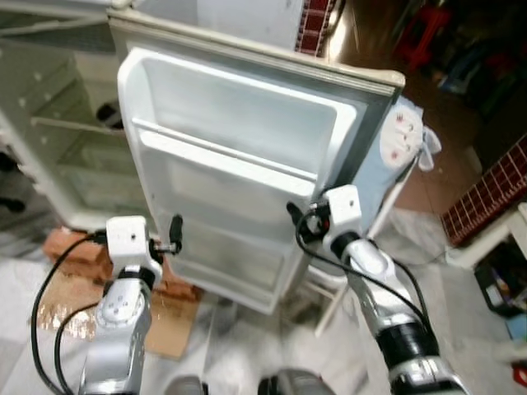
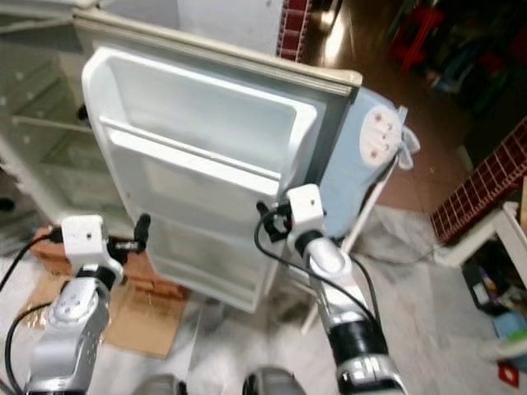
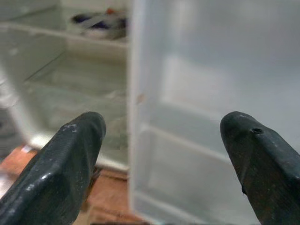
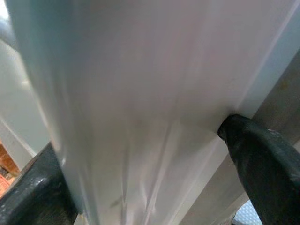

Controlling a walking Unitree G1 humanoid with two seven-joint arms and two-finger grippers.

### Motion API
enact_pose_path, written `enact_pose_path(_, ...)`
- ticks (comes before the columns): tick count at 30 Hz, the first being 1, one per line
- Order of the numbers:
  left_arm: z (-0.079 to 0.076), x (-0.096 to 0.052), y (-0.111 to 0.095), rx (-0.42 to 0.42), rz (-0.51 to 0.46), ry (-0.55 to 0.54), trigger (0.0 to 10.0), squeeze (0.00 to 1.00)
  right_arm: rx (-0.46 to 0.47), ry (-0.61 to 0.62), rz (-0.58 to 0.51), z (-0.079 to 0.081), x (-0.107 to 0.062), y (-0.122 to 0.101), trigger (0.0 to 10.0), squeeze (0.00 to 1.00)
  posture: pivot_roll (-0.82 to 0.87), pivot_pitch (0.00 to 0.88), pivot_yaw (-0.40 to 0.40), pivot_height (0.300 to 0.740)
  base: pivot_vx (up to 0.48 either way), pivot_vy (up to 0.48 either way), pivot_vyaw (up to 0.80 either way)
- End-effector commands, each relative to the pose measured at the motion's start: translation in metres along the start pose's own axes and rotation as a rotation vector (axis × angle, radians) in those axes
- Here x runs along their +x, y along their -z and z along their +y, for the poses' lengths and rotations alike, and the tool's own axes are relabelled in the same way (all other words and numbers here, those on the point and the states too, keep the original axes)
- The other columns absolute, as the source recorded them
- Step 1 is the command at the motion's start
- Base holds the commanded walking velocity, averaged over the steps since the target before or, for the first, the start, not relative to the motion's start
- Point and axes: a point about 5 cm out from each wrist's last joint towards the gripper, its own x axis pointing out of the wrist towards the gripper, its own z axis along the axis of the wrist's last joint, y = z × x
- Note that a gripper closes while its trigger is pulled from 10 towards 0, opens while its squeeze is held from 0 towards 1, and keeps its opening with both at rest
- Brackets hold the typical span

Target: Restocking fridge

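1. Two silver arms reach toward the open fridge door, a smooth white plastic panel with moulded shelf ledges and a grey rubber seal along its outer edge.
2. The right end effector straddles that outer edge of the door: its two black fingers are spread, with the door's glossy white edge between them, one finger on each side. Whether they press on it cannot be told.
3. The left end effector hangs released in front of the door's hinge-side edge, fingers wide apart and holding nothing.
4. Past that hinge-side edge is the fridge cabinet, pale inside, with thin flat shelves.
5. Below the door's lower corner lie reddish bricks and a flat brown cardboard sheet on the pale floor.
6. Behind the door's outer edge leans a light blue padded board.
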Motion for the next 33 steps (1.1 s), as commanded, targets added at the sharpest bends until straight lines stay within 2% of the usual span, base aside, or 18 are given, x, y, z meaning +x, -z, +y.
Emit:
enact_pose_path(1,-0.004,0.000,0.002,-0.005,0.012,0.015,10.0,0.00,-0.018,-0.059,-0.035,0.004,0.004,-0.011,10.0,0.00,0.06,0.080,-0.082,0.740,0.000,0.000,0.00)
enact_pose_path(2,-0.004,0.000,0.002,-0.005,0.012,0.015,10.0,0.00,-0.018,-0.059,-0.035,0.004,0.004,-0.011,10.0,0.00,0.06,0.080,-0.082,0.740,0.000,0.000,0.00)
enact_pose_path(8,-0.004,0.001,0.002,-0.011,0.020,0.016,10.0,0.00,-0.002,-0.253,-0.001,0.007,-0.003,-0.006,10.0,0.00,0.06,0.085,-0.079,0.740,0.000,0.000,0.00)
enact_pose_path(12,-0.005,0.001,0.002,-0.011,0.021,0.019,10.0,0.00,0.000,-0.322,0.008,0.009,-0.007,-0.005,10.0,0.00,0.06,0.085,-0.079,0.740,0.000,0.000,0.00)
enact_pose_path(14,-0.005,0.002,0.001,-0.011,0.021,0.022,10.0,0.00,0.018,-0.418,0.016,0.011,-0.013,-0.006,10.0,0.00,0.06,0.089,-0.076,0.740,0.000,0.000,0.00)
enact_pose_path(18,-0.005,0.002,0.001,-0.012,0.024,0.028,10.0,0.00,0.035,-0.494,0.035,0.009,-0.018,-0.004,10.0,0.00,0.06,0.091,-0.073,0.740,0.000,0.000,0.00)
enact_pose_path(21,-0.005,0.002,0.001,-0.017,0.029,0.033,10.0,0.00,0.034,-0.606,0.113,0.000,-0.029,0.005,10.0,0.00,0.06,0.091,-0.071,0.740,0.000,0.000,0.00)
enact_pose_path(24,-0.005,0.001,0.001,-0.017,0.030,0.033,10.0,0.00,0.028,-0.623,0.140,-0.003,-0.032,0.008,10.0,0.00,0.06,0.090,-0.071,0.740,0.000,0.000,0.00)
enact_pose_path(26,-0.005,0.001,0.002,-0.014,0.036,0.037,10.0,0.00,-0.009,-0.667,0.232,-0.014,-0.042,0.020,10.0,0.00,0.06,0.091,-0.070,0.740,0.000,0.000,0.00)
enact_pose_path(27,-0.005,0.001,0.002,-0.014,0.036,0.037,10.0,0.00,-0.009,-0.667,0.232,-0.014,-0.042,0.020,10.0,0.00,0.06,0.091,-0.070,0.740,0.000,0.000,0.00)
enact_pose_path(31,-0.005,0.000,0.002,-0.014,0.040,0.046,10.0,0.00,-0.066,-0.742,0.359,-0.034,-0.059,0.034,10.0,0.00,0.07,0.093,-0.069,0.740,0.000,0.000,0.00)
enact_pose_path(32,-0.004,0.000,0.002,-0.013,0.041,0.046,10.0,0.00,-0.106,-0.738,0.405,-0.045,-0.062,0.037,10.0,0.00,0.07,0.094,-0.067,0.740,0.000,0.000,0.00)
enact_pose_path(33,-0.004,0.000,0.002,-0.013,0.041,0.046,10.0,0.00,-0.106,-0.738,0.405,-0.045,-0.062,0.037,10.0,0.00,0.07,0.094,-0.067,0.740,0.000,0.000,0.00)
